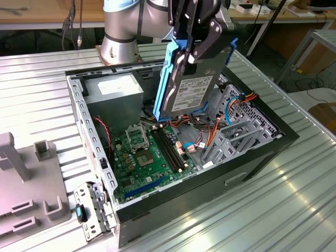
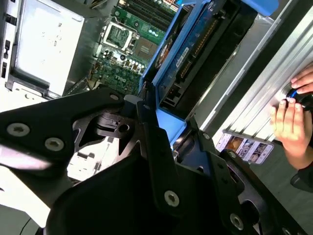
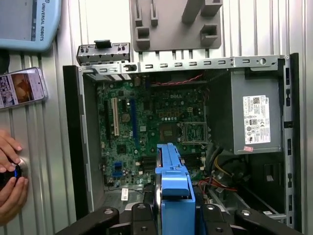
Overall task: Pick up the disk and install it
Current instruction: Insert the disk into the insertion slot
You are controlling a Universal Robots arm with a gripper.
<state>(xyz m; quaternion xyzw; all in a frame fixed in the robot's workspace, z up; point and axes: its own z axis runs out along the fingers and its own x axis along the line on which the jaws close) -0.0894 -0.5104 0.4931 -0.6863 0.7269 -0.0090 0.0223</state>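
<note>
The disk (image 1: 191, 89), a dark flat drive with a grey labelled face in a bright blue carrier, hangs nearly upright above the open computer case (image 1: 210, 176). My gripper (image 1: 197, 50) is shut on its upper end, the black fingers (image 1: 214, 37) clamping the blue rail. The disk's lower edge sits over the motherboard (image 1: 142, 152), beside the grey drive cage (image 1: 239, 131). In the second wrist view the disk (image 2: 195, 49) slants away from the fingers (image 2: 151, 147). In the first wrist view the blue carrier (image 3: 173, 186) stands edge-on over the board.
A grey power supply (image 1: 113, 89) fills the case's far corner, with orange and red cables near the cage. A grey fixture plate (image 1: 26, 184) lies at the exterior view's left. A person's hand (image 3: 10, 171), a phone (image 3: 22, 88) and a pendant (image 3: 29, 22) lie beside the case.
</note>
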